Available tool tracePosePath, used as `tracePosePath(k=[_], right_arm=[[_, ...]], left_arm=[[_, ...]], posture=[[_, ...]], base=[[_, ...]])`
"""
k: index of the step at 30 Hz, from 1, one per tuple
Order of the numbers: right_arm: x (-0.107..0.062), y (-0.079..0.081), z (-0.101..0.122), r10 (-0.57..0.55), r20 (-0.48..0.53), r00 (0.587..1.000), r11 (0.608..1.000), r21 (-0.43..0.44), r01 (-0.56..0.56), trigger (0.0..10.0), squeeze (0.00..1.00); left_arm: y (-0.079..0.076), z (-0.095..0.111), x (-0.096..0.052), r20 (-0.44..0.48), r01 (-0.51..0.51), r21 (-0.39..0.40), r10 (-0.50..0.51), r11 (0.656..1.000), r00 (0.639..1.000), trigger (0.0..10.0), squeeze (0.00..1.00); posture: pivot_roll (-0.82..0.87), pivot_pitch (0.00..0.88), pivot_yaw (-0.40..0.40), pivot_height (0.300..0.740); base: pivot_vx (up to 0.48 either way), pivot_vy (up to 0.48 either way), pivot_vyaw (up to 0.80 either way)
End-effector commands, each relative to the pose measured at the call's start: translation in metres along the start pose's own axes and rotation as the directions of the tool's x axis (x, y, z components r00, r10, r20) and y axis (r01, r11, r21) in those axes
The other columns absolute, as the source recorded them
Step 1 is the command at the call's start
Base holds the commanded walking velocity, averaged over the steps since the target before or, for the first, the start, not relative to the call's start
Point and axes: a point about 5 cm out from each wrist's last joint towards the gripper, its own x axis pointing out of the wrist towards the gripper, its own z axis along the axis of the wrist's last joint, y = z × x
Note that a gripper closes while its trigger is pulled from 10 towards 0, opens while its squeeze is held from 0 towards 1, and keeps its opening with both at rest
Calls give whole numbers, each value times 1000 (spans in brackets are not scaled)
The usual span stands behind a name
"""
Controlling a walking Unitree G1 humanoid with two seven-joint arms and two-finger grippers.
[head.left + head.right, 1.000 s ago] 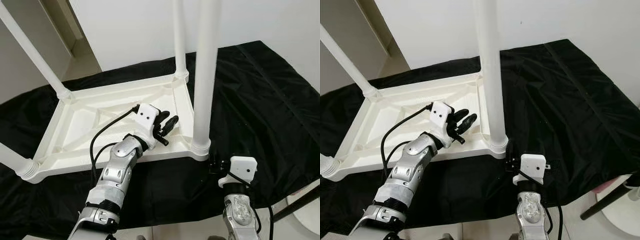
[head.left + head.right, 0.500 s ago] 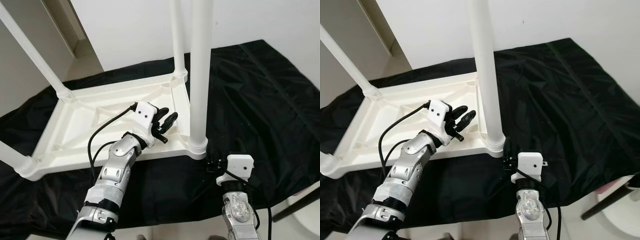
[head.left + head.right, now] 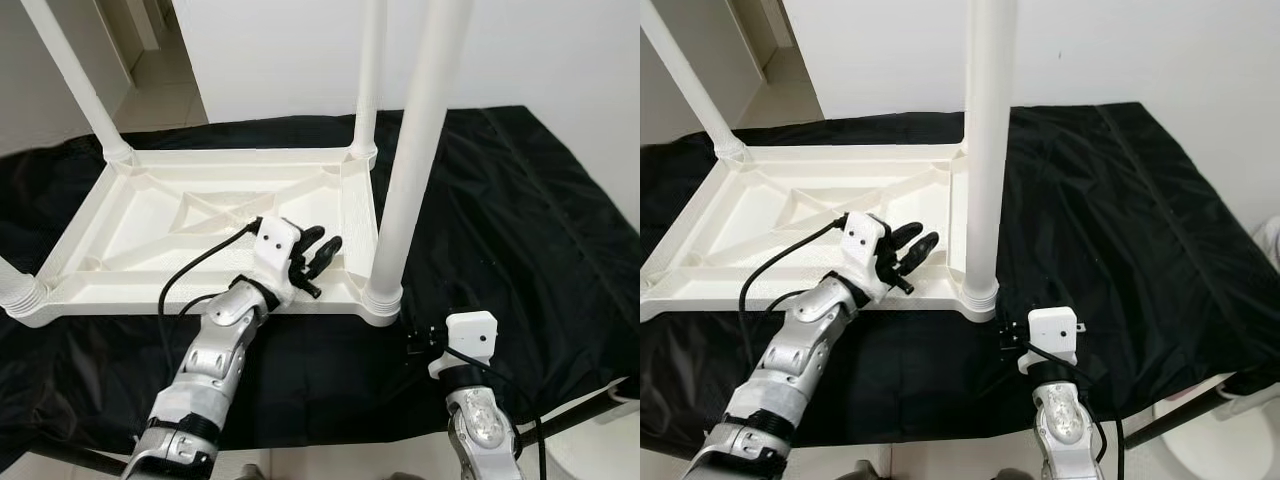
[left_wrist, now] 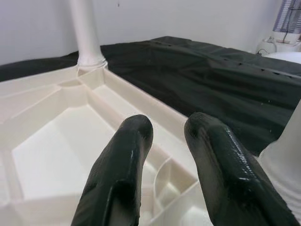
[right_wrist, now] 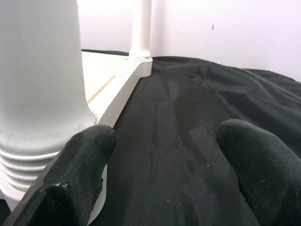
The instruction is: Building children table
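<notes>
A white plastic children's table lies upside down on a black cloth, its legs pointing up. The near right leg stands in its ribbed socket at the corner. My left gripper hovers just above the table's near rim, left of that leg, open by a narrow gap with nothing between the fingers. My right gripper sits low over the cloth just right of the socket, open wide and empty. The right wrist view has the leg's base close beside one finger.
A white wall rises right behind the table, with a doorway at the back left. The cloth's front edge drops off near my arms. A white round object and a dark bar lie at the lower right.
The whole picture has shifted as the camera moved, so the table looks squarer to me. Both grippers keep about the same places against the table and stay open.
</notes>
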Motion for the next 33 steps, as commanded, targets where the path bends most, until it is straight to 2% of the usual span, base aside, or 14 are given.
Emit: tracePosePath(k=[1,3,7,12,16,18,22,25,27,33], right_arm=[[1,6,4,40,14,999,999,18,-40,10000,0],[-1,5,5,31,14,999,999,26,-31,10000,0],[-14,-1,11,-20,36,999,994,107,16,10000,0],[-26,-1,13,-32,37,999,993,117,27,10000,0],[-33,0,13,0,22,1000,994,105,-2,10000,0],[-39,3,14,71,14,997,994,87,-72,10000,0],[-39,4,15,85,13,996,993,83,-86,10000,0],[-38,7,18,223,8,975,973,54,-223,10000,0],[-38,7,18,223,8,975,973,54,-223,10000,0],[-26,-4,22,236,16,972,971,37,-236,10000,0]], left_arm=[[-7,3,-2,17,134,18,-134,991,991,10000,0],[-7,3,-3,14,135,17,-135,991,991,10000,0],[-5,2,-6,5,139,5,-139,990,990,10000,0],[-5,5,-5,6,170,6,-170,985,985,10000,0],[-7,8,-3,11,216,12,-216,976,976,10000,0],[-6,10,-2,9,237,29,-237,971,971,10000,0],[-5,10,-1,8,235,30,-235,972,972,10000,0],[-5,11,-2,14,242,34,-243,970,970,10000,0],[-5,11,-2,14,242,34,-243,970,970,10000,0],[-14,10,-4,25,274,33,-275,961,961,10000,0]], posture=[[-7,0,41,740],[-12,0,48,740],[-20,0,87,740],[-34,0,128,740],[-35,0,140,740],[-32,0,146,740],[-32,0,146,740],[-19,0,119,740],[-19,0,119,740],[13,0,40,740]], base=[[0,0,0],[0,0,0],[0,0,0],[0,0,0],[0,0,0],[0,0,0],[0,0,0],[0,0,0],[0,0,0],[0,0,0]])
